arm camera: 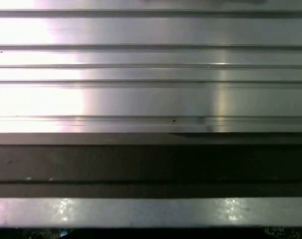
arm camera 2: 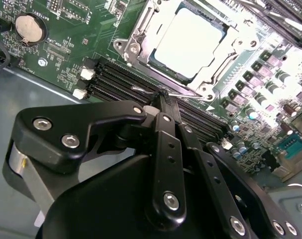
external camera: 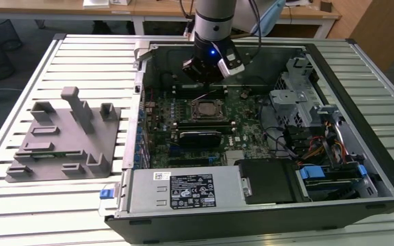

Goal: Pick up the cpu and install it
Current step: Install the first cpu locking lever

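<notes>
Left: grey fixture (external camera: 63, 141) on the counter (external camera: 19, 202). Centre: the cpu (arm camera 2: 189, 41) lies seated in the motherboard socket (arm camera 2: 141, 32). My pincer (arm camera 2: 163, 97), fingers pinched together and holding nothing, hovers just beside it above the memory slots (arm camera 2: 111, 82); any drift could scrape the socket frame.

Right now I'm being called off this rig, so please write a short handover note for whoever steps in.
Hand: fingers together, gripping nothing, above the memory slots just beside the socket.
CPU: lying silver side up inside the socket on the motherboard, in the open computer case.
Done: CPU picked up, placed and released.
Left: whether the socket is latched can't be told.
</notes>
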Motion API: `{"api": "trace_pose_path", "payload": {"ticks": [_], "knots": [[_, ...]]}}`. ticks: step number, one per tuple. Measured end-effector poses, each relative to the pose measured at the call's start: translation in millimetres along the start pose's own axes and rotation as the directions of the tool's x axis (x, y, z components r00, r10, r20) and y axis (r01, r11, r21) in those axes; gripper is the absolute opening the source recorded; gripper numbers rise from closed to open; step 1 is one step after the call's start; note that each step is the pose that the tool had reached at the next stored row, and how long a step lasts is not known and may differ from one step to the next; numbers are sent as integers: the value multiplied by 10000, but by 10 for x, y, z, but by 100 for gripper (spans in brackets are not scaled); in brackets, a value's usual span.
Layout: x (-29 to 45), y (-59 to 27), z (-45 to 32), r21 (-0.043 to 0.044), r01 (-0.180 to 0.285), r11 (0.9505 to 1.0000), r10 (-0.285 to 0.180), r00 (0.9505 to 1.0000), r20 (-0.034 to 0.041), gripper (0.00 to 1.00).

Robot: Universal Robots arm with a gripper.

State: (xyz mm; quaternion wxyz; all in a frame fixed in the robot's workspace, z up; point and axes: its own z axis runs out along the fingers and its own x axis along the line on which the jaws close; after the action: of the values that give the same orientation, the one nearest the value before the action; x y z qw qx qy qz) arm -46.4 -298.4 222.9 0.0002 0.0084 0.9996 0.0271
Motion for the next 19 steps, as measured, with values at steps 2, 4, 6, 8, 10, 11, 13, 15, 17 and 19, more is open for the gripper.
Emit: {"api": "trace_pose_path", "payload": {"ticks": [2,4,6,8,10,11,13,15,17,19], "knots": [[-4,8,9,-1,1,10000,-1,10000,0,11],[-8,12,19,-2,0,10000,0,10000,0,11],[-15,13,31,-1,-1,10000,1,10000,-1,11],[-24,12,41,0,0,10000,0,10000,0,11],[-36,12,45,1,0,10000,0,10000,-2,11],[-41,12,45,3,0,10000,0,10000,-2,11],[-46,12,43,1,0,10000,0,10000,-3,11],[-46,13,31,0,-2,10000,2,10000,-5,11],[-46,14,16,0,-1,10000,1,10000,-4,11],[-46,15,-7,1,-1,10000,1,10000,-5,11]]}}
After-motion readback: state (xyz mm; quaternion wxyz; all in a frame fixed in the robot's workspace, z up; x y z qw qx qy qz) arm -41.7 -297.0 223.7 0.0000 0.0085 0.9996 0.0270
